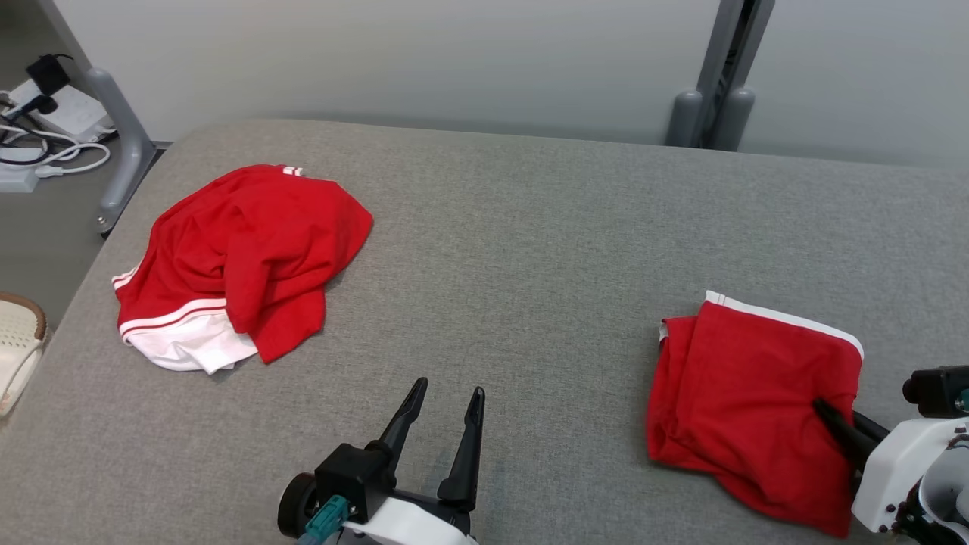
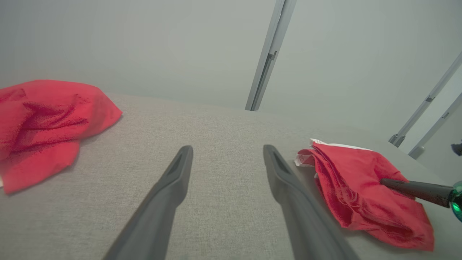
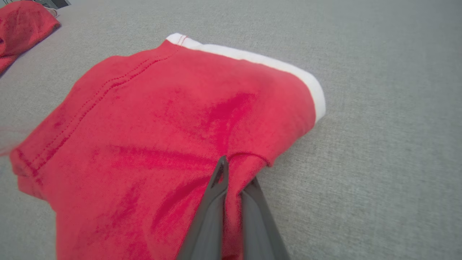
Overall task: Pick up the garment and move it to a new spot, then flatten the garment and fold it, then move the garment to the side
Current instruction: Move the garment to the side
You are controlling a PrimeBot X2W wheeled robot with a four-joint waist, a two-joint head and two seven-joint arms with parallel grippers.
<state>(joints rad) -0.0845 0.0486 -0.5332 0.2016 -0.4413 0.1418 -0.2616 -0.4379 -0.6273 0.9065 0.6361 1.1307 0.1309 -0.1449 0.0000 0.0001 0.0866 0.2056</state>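
A folded red garment (image 1: 749,393) with a white hem lies at the right of the grey table (image 1: 530,227). My right gripper (image 1: 821,409) is shut on a pinch of cloth at its near right edge. The right wrist view shows the two fingers closed on a raised fold of the garment (image 3: 173,119), gripper (image 3: 234,173). The left wrist view has the same garment (image 2: 361,187) at the right with the right gripper's finger (image 2: 415,189) on it. My left gripper (image 1: 449,387) (image 2: 227,148) stands open over bare table, holding nothing.
A second, crumpled red and white garment (image 1: 242,257) (image 2: 43,122) (image 3: 21,25) lies at the table's far left. Cables and a power strip (image 1: 45,129) lie on the floor at the left, beside a grey frame leg (image 1: 125,144). A post (image 1: 719,76) rises behind the table.
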